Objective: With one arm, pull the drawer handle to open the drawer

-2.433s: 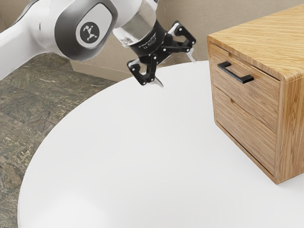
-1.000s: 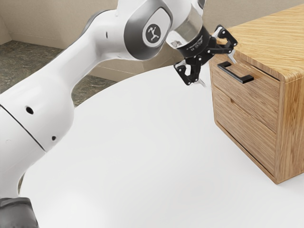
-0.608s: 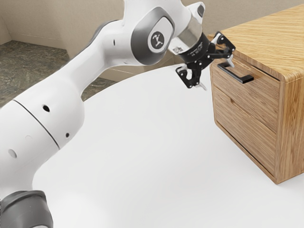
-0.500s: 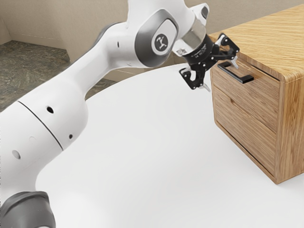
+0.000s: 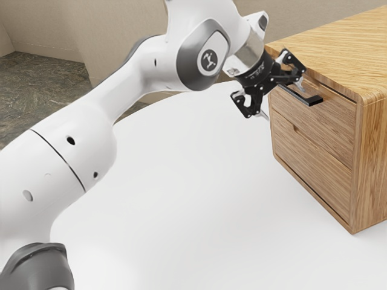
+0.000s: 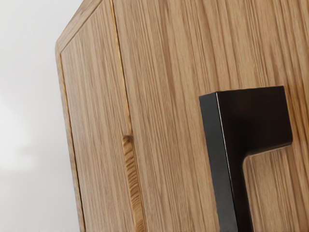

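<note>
Arm: the white arm (image 5: 91,145) comes in from the exterior view's lower left, rises over the counter and reaches toward the exterior view's right.
Counter: the round white counter (image 5: 193,205) carries the cabinet at its edge on the exterior view's right. In the wrist view it is a pale surface (image 6: 24,96) beside the wood.
Cabinet: the wooden cabinet (image 5: 369,163) stands upright on the counter, with two drawer fronts facing the arm.
Lower drawer: the lower drawer (image 5: 311,169) has a plain wooden front and is closed.
Top drawer: the top drawer (image 5: 320,124) sits flush with the front below it, not pulled out. In the wrist view its grain (image 6: 169,72) is close under the hand.
Handle: the black bar handle (image 5: 305,96) runs across the top drawer's front, standing off the wood on short legs. In the wrist view one end of it (image 6: 227,145) lies just ahead of the hand.
Gripper: the black gripper (image 5: 283,96) is at the handle's end nearer the arm, pointing at the drawer front.
Fingers: the fingers (image 5: 249,104) are spread apart, one above the bar and one below it. Whether either touches the bar cannot be told.
Floor: the mottled stone floor (image 5: 36,90) lies beyond the counter.
Wall: the beige wall (image 5: 91,24) stands behind everything.
</note>
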